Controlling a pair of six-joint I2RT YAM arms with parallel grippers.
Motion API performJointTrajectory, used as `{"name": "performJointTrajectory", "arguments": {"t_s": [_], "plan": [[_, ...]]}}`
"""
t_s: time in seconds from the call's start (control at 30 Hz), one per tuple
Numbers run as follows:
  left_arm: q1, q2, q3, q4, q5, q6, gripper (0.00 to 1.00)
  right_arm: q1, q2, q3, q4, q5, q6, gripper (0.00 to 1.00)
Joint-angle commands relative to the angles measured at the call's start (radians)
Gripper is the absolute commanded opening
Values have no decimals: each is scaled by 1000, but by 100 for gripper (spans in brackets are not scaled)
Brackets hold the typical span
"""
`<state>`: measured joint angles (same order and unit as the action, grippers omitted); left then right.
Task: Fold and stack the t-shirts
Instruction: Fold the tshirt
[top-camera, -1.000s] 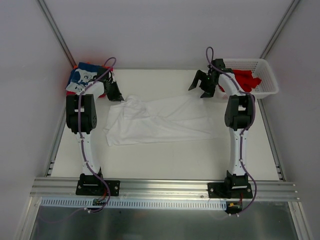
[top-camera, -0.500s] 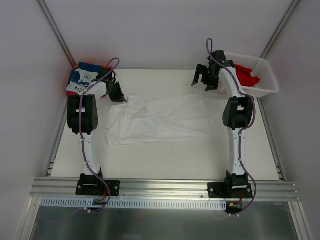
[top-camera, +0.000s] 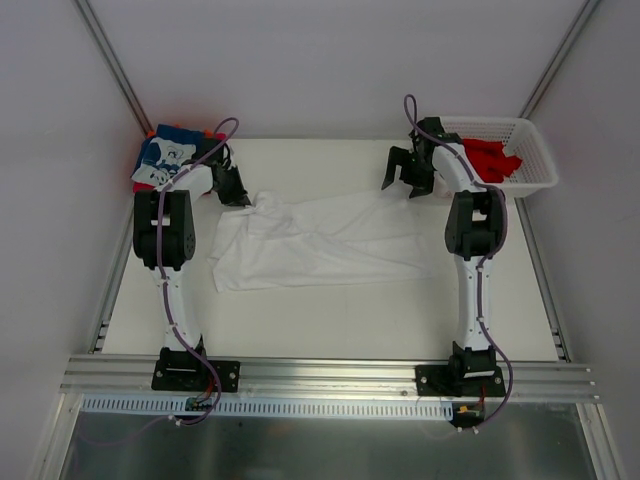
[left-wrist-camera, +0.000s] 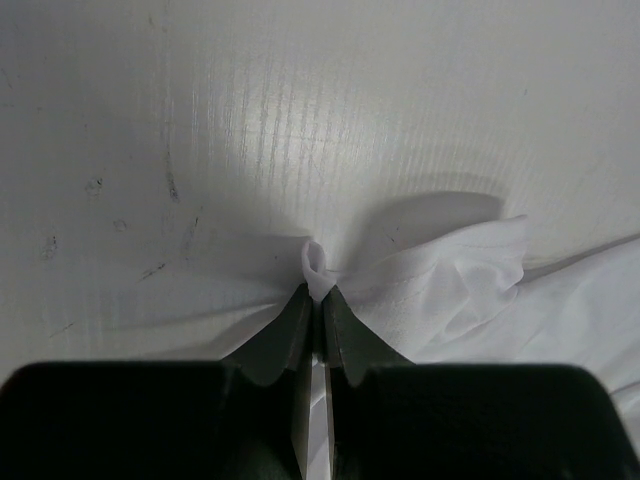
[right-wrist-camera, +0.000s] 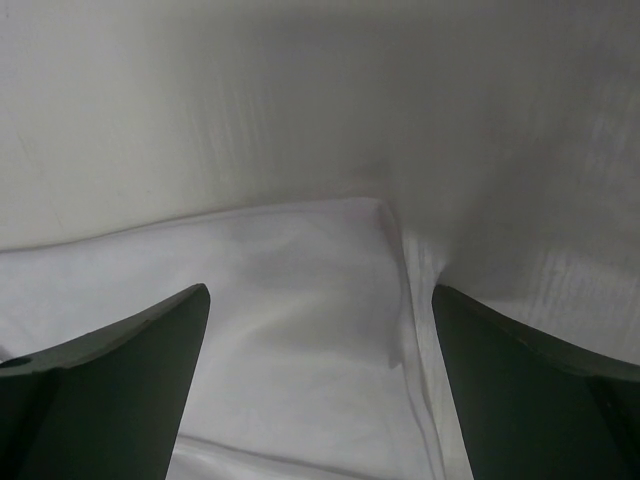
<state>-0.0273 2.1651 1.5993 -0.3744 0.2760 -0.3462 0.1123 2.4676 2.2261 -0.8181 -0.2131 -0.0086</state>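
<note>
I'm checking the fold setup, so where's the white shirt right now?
In the top view the white shirt lies spread on the table, its far-left corner pinched in the left pincer, its far-right corner below the open right pincer.

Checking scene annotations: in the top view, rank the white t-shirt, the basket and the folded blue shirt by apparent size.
Largest: white t-shirt, spread out.
Next: basket.
Smallest: folded blue shirt, though the left arm hides part of it.

I see the white t-shirt (top-camera: 320, 240) lying rumpled and half spread across the far half of the surface (top-camera: 330, 320). A folded blue printed t-shirt (top-camera: 160, 155) sits at its far-left corner, and red t-shirts (top-camera: 492, 158) lie crumpled at the far right.
</note>
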Motion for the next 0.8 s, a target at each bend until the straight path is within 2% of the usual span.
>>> {"name": "performJointTrajectory", "arguments": {"t_s": [0.0,0.1,0.2,0.3,0.4,0.53,0.63,0.7,0.77], "plan": [[-11,-85,-15,-14,-17,30,0,-94,-10,-5,-9,161,53,100],[-16,-90,-16,-14,-17,29,0,-92,-28,-51,37,98,74,98],[-22,-88,-10,-12,-21,29,0,-91,-33,-80,59,58,90,88],[-26,-83,-12,-12,-20,27,0,-88,-29,-85,62,40,93,71],[-29,-88,-22,-12,-21,27,0,-85,-29,-88,62,38,91,67],[-29,-94,-35,-8,-23,26,0,-86,-33,-98,63,34,94,56],[-29,-97,-38,-9,-24,26,0,-88,-42,-111,66,34,93,43],[-29,-100,-38,-9,-23,26,0,-88,-47,-120,68,34,93,42],[-29,-100,-38,-9,-23,24,0,-88,-47,-120,68,34,90,33]]}}
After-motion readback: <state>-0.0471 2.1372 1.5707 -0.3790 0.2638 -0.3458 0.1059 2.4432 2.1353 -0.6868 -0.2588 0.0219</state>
